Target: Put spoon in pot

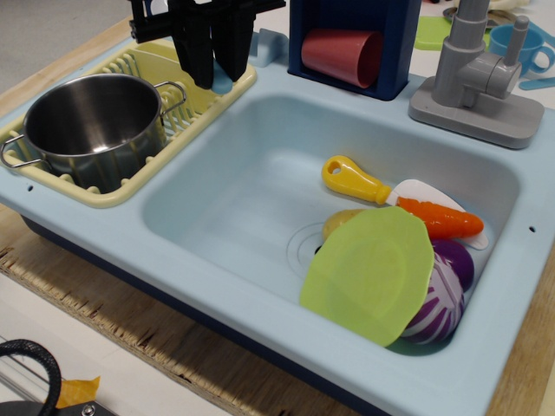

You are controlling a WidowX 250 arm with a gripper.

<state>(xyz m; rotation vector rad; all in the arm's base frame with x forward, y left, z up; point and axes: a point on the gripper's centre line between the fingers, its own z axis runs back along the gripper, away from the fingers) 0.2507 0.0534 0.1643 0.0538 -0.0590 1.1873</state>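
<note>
The steel pot (pixel 94 124) stands upright and empty in the yellow dish rack (pixel 198 100) at the left. My black gripper (pixel 215 78) hangs over the rack's right end, just right of the pot and higher than its rim. Its fingers (pixel 196 50) are closed on the light-blue spoon (pixel 223 85). Only the spoon's rounded end shows, poking out below the fingertips. The rest of the spoon is hidden between the fingers.
The light-blue sink basin (pixel 234 204) holds a yellow-handled toy knife (pixel 351 178), a carrot (pixel 439 222), a green plate (pixel 369 274) and a purple vegetable (pixel 448 290). A red cup (pixel 342 55) lies in a dark-blue holder at the back. A grey faucet (pixel 475 80) stands at the back right.
</note>
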